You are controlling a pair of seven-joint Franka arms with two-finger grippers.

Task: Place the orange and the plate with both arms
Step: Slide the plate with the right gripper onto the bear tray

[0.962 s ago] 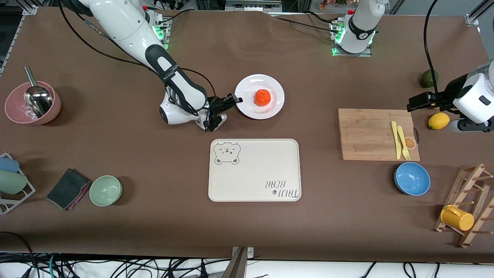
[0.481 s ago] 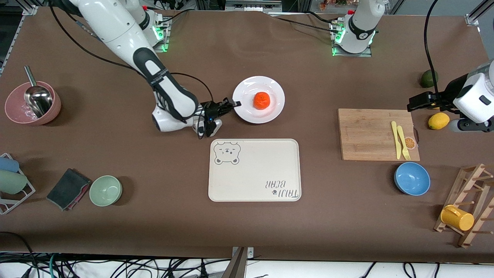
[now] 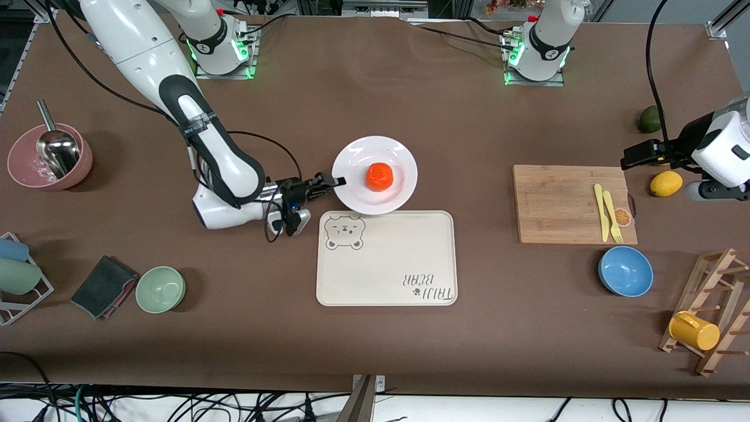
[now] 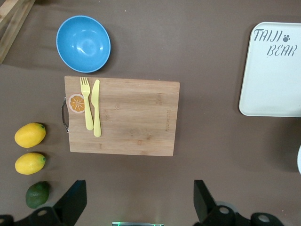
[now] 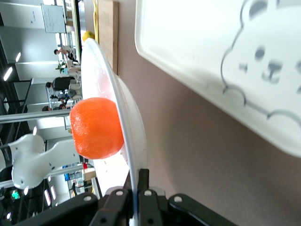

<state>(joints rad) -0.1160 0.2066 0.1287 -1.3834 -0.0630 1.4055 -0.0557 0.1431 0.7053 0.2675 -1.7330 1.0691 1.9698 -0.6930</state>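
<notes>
The right gripper [image 3: 335, 183] pinches the rim of the stiff, glossy plate [image 3: 357, 199], just over the tray [image 3: 387, 258]; the loose orange [image 3: 379, 176] could roll. The left gripper [image 3: 641, 153] waits open.

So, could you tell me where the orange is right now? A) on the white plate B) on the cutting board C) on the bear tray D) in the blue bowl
A: the orange sits on the plate, whose rim the right gripper pinches between its fingers.

I see the orange [image 3: 379, 176] sitting mid-dish on the glossy white plate [image 3: 351, 199], whose near rim overlaps the cream bear tray's [image 3: 387, 258] edge.
</notes>
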